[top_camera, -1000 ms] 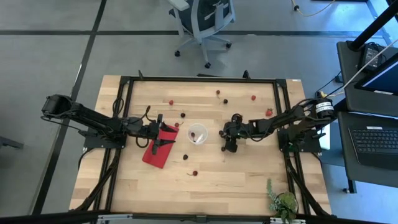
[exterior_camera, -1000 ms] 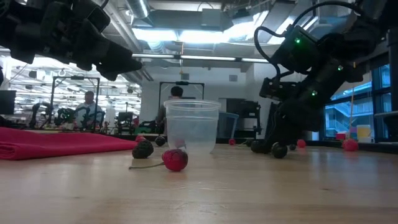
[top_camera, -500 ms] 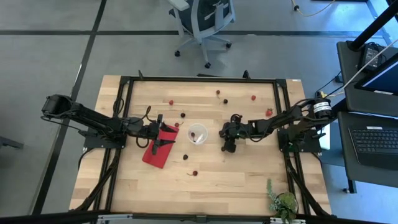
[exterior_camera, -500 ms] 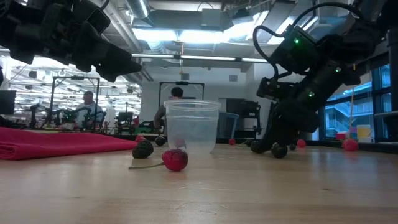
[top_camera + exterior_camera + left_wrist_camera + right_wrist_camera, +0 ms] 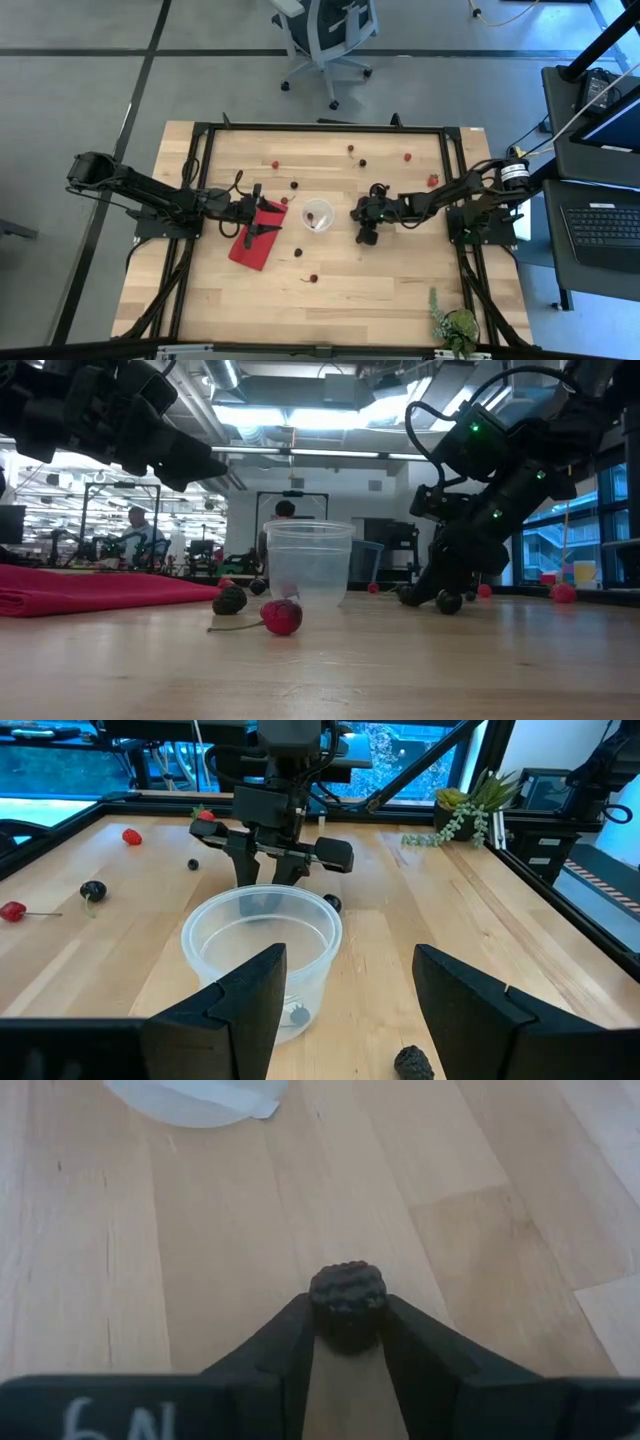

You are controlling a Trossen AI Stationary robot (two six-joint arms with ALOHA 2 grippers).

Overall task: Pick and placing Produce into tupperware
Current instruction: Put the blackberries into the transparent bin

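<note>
The right claw (image 5: 345,1342) is pinched onto a dark, bumpy berry (image 5: 347,1302), its two fingers (image 5: 290,1350) pressed against the berry's sides low over the bench (image 5: 390,285). In the high view this claw (image 5: 366,234) sits just to the right of the tupperware (image 5: 317,216), close but apart from it. The tupperware, a clear round cup, stands upright near the middle of the bench; the left wrist view shows one small dark fruit (image 5: 297,1015) lying on its bottom and little else inside.

The left claw (image 5: 262,212) hovers above the magenta cloth (image 5: 257,240) on the cup's other side, its fingers (image 5: 240,1005) half open and holding nothing.

Loose produce lies scattered on the wood: a red cherry (image 5: 282,616) with a stem and a dark one (image 5: 230,600) in front of the cup, others (image 5: 275,165) toward the far edge, one (image 5: 313,278) nearer the front. A green plant (image 5: 455,325) stands at the bench's front right corner. People (image 5: 135,530) show in the room behind.
</note>
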